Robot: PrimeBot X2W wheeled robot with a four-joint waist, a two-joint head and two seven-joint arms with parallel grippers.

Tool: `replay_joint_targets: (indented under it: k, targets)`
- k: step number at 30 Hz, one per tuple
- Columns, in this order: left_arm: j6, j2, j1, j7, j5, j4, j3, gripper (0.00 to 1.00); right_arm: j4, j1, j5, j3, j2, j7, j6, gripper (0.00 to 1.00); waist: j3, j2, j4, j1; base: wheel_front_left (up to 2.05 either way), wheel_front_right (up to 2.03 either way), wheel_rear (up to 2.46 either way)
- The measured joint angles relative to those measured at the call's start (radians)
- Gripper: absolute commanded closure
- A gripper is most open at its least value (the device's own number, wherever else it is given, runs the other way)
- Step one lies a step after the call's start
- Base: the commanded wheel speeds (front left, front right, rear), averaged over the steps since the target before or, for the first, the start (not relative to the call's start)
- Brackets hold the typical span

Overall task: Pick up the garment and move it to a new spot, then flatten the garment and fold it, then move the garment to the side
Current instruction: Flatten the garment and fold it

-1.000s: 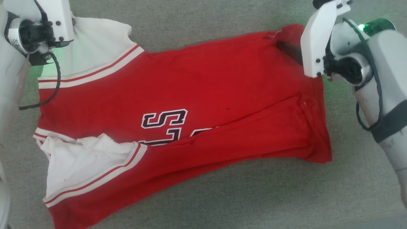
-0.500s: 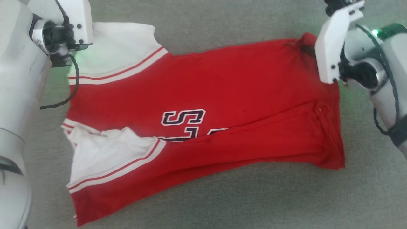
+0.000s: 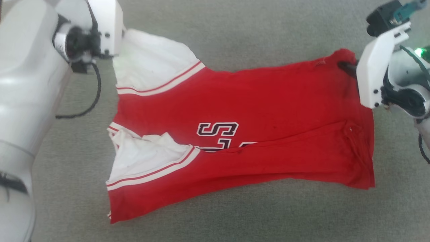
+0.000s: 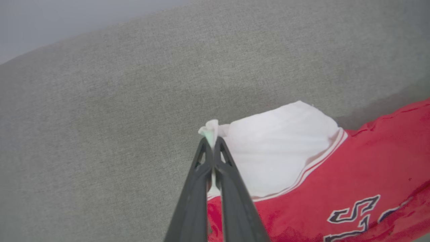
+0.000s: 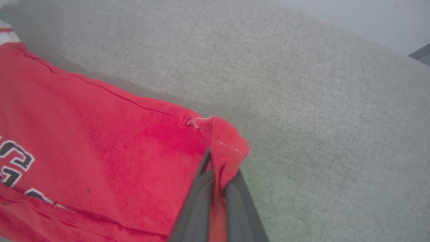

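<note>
i had the left gripper (image 4: 212, 143) clenched on the tip of the far white sleeve (image 4: 278, 151) of the garment (image 3: 268, 101), and the right gripper (image 5: 220, 178) pinched on its far hem corner (image 5: 228, 141), with red cloth bunched between the fingers. i judged that gripping both far corners let me pull that edge taut, ready to draw the jersey flat or fold it toward its near side. the garment lay spread, print up, on a grey woven surface (image 3: 235, 30), its near edge doubled over and its near sleeve rumpled. beyond the garment's far edge the surface ran to a pale, plain wall (image 4: 50, 20).
</note>
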Motion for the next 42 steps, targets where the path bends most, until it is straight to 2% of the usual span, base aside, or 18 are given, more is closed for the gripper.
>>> replay_joint_targets:
  k: [3,9,20,26,30,35,36,37,38,39,40,42]
  targets:
    - [0.018,0.031,0.044,0.022,0.0,-0.086,-0.009,1.0,-0.051,0.044,0.0,-0.028,-0.02,0.026,0.0,1.0,-0.023,0.0,0.014,0.0,0.0,0.0,0.0]
    - [0.105,0.106,0.151,0.088,-0.018,-0.35,-0.01,1.0,-0.156,0.155,-0.018,-0.127,-0.064,0.081,0.0,1.0,-0.06,0.0,0.04,0.0,0.0,0.0,0.0]
    - [0.369,0.318,0.409,0.215,-0.056,-0.939,-0.012,1.0,-0.331,0.418,-0.071,-0.364,-0.049,0.212,0.0,1.0,-0.092,0.0,0.063,0.0,0.0,0.0,0.0]
    - [0.475,0.393,0.54,0.239,-0.07,-1.122,-0.022,1.0,-0.386,0.564,-0.108,-0.48,0.013,0.286,0.0,1.0,-0.101,0.0,0.067,0.0,0.0,0.0,0.0]
    - [0.501,0.404,0.62,0.221,-0.085,-1.135,-0.032,1.0,-0.403,0.623,-0.138,-0.522,0.065,0.308,0.0,1.0,-0.103,0.0,0.066,0.0,0.0,0.0,0.0]
    - [0.486,0.363,0.691,0.154,-0.117,-1.043,-0.033,1.0,-0.378,0.646,-0.172,-0.532,0.118,0.313,0.0,1.0,-0.11,0.0,0.059,0.0,0.0,0.0,0.0]
    - [0.472,0.354,0.703,0.132,-0.118,-1.016,-0.032,0.98,-0.369,0.646,-0.177,-0.531,0.129,0.304,0.0,0.87,-0.113,0.0,0.057,0.0,0.0,0.0,0.0]
    - [0.465,0.342,0.709,0.115,-0.121,-0.992,-0.03,0.54,-0.361,0.646,-0.184,-0.528,0.135,0.303,0.0,0.54,-0.116,0.0,0.056,0.0,0.0,0.0,0.0]
    - [0.46,0.334,0.714,0.101,-0.123,-0.965,-0.026,0.5,-0.355,0.646,-0.19,-0.522,0.138,0.299,0.0,0.33,-0.12,0.0,0.055,0.0,0.0,0.0,0.0]
    - [0.46,0.334,0.714,0.101,-0.123,-0.965,-0.026,0.15,-0.355,0.646,-0.19,-0.522,0.138,0.299,0.0,0.0,-0.12,0.0,0.055,0.0,0.0,0.0,0.0]
    - [0.446,0.33,0.718,0.086,-0.12,-0.946,-0.028,0.0,-0.348,0.646,-0.192,-0.52,0.14,0.293,0.0,0.0,-0.123,0.0001,0.054,0.0,0.0,0.0,0.0]
    - [0.423,0.314,0.722,0.049,-0.122,-0.911,-0.02,0.0,-0.338,0.646,-0.192,-0.516,0.147,0.281,0.0,0.0,-0.131,0.0,0.054,0.0,0.0,0.0,0.0]
